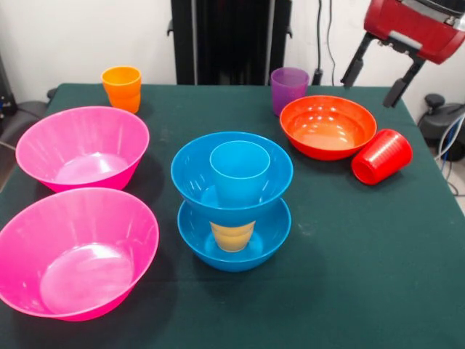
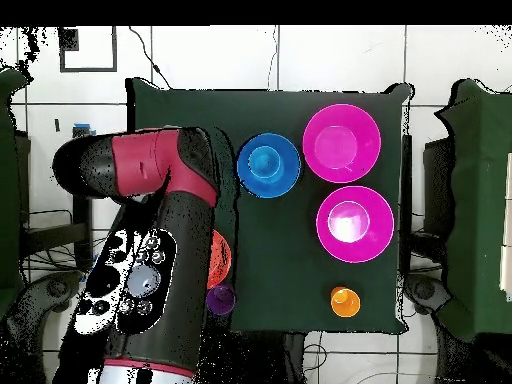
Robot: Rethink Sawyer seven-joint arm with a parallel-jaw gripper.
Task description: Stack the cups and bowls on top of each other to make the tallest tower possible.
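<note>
The tower [image 1: 232, 196] stands mid-table: a blue bowl [image 1: 234, 243] at the bottom, a yellow cup [image 1: 232, 235] in it, a second blue bowl [image 1: 190, 174] on that, and a light blue cup [image 1: 240, 171] inside the top bowl. From above the tower [image 2: 268, 165] shows as one blue disc. My gripper [image 1: 370, 91] hangs open and empty at the far right, above and in front of the orange-red bowl [image 1: 328, 127]. A red cup [image 1: 381, 156] lies on its side against that bowl. The purple cup [image 1: 289, 89] and the orange cup [image 1: 122, 87] stand upright at the far edge.
Two large pink bowls [image 1: 81, 147] [image 1: 76, 251] sit upright, side by side, left of the tower. In the overhead view my arm [image 2: 165, 260] covers the table's left side and half hides the orange-red bowl [image 2: 224, 255].
</note>
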